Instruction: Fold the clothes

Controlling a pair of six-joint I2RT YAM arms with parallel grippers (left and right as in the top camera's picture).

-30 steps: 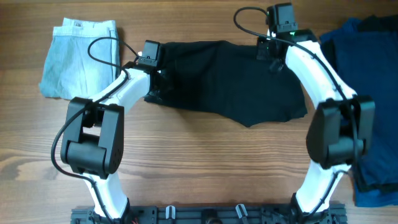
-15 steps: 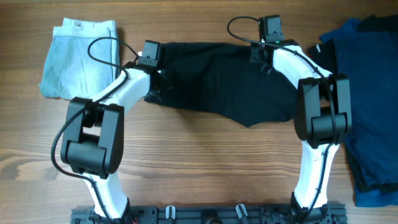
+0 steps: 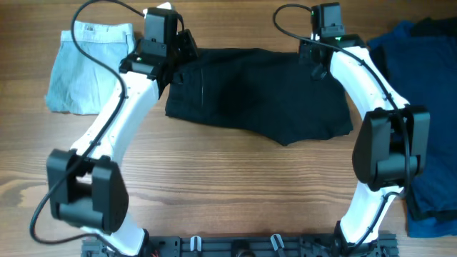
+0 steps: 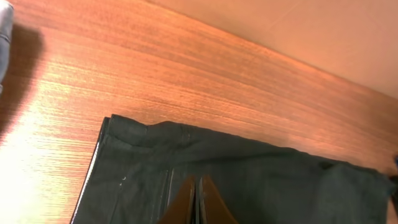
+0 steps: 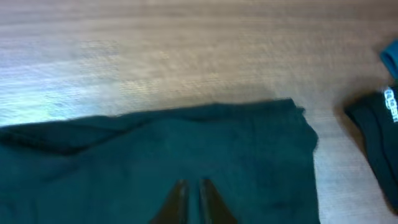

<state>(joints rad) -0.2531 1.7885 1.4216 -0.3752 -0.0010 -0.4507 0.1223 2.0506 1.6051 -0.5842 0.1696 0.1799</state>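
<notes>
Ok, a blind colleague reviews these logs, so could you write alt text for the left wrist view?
A black garment lies flat on a wooden table, its top edge and left corner showing. The left pincer enters from the bottom, fingertips nearly touching, over the cloth.

Item count, one table (image 3: 214, 185).
Garments: 1 black garment (image 3: 264, 100); 1 pale folded garment (image 3: 86, 68); 1 blue heap (image 3: 432, 143), piece count unclear. Arms: 2, left arm (image 3: 114, 135) and right arm (image 3: 368, 82).
</notes>
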